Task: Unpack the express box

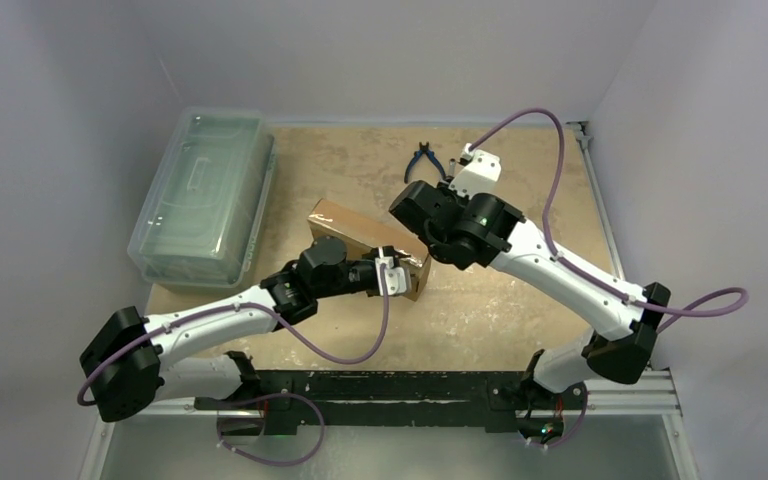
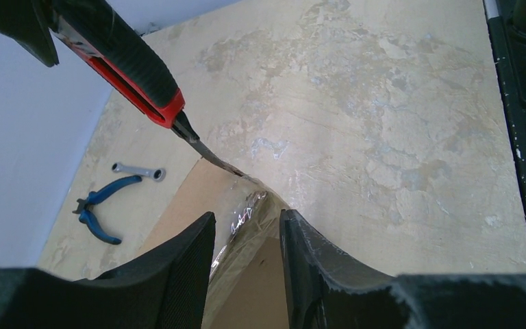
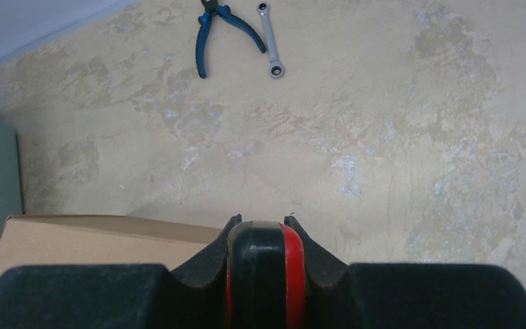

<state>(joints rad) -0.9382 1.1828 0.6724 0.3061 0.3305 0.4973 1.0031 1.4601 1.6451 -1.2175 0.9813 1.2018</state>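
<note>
Seen from above, the express box (image 1: 350, 228), a deep, brown cardboard box sealed with clear tape, lies askew at the middle of the table (image 1: 480, 310), right of a clear lidded bin (image 1: 200, 190). The left gripper (image 1: 400, 272) reaches its near right corner and the right gripper (image 1: 418, 208) hangs over its far right end, with blue pliers (image 1: 423, 160) beyond; neither pair of jaws can be read from here. The left wrist camera shows what the overhead view hides: the left gripper's jaws stand partly apart, astride the box's corner, where clear tape (image 2: 246, 209) wrinkles over the cardboard, though whether the fingers (image 2: 178, 274) actually press it cannot be told. A utility knife (image 2: 123, 62) with a red and black handle slants in from the upper left, its blade tip touching the taped corner; the pliers and a small wrench (image 2: 137, 171) lie beyond on the table. The right wrist camera shows the right gripper's jaws pinched tight on the knife's handle, the box's brown top at lower left, the pliers and wrench side by side at the far edge; the blade is hidden here.
</note>
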